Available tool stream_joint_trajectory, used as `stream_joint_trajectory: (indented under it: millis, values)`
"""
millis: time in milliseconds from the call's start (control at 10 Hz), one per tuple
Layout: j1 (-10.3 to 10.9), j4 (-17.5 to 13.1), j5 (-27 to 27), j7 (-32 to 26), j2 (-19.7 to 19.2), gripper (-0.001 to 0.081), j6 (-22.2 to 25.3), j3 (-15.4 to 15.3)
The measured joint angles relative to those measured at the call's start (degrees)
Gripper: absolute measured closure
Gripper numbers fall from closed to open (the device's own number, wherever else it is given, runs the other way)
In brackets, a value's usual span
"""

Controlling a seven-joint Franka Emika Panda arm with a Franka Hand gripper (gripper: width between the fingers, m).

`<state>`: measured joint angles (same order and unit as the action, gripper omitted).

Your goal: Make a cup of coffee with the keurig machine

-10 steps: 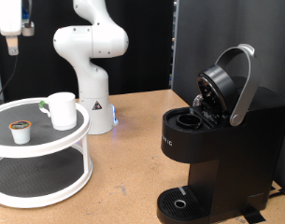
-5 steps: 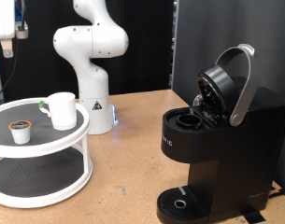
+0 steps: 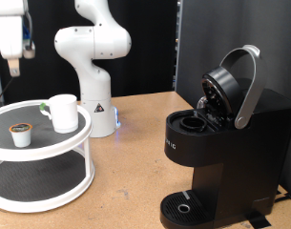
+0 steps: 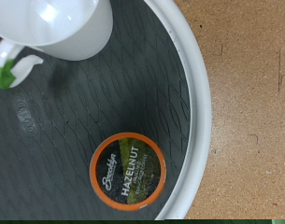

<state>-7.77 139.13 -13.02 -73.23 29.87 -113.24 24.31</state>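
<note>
The white cup point(image 3: 62, 112) stands on the top tier of a round white two-tier stand point(image 3: 81, 132) at the exterior view's left. A small coffee pod point(image 3: 23, 135) sits beside it. My gripper point(image 3: 12, 59) hangs high above the stand, near the exterior view's top left, apart from both. The wrist view looks straight down on the cup point(image 4: 63, 28) and the orange-rimmed hazelnut pod point(image 4: 128, 171) on the dark mat; no fingers show there. The black keurig machine point(image 3: 226, 143) stands at the exterior view's right with its lid raised and its pod chamber point(image 3: 193, 122) exposed.
The white arm base point(image 3: 95, 91) stands behind the stand on the wooden table point(image 3: 135, 162). The cup's handle is green and white. The stand's white rim point(image 4: 200, 93) borders bare wood. A black panel rises behind the machine.
The gripper has come down from the exterior view's top left corner and shifted slightly right, closer over the stand. Cup, pod and machine have not moved.
</note>
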Motion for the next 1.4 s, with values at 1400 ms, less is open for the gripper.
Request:
stream_joint_trajectory:
  millis: [1400]
  values:
    - [-2.01,12.91,-3.61,2.2,-8.06,0.0003,-23.05,0.91]
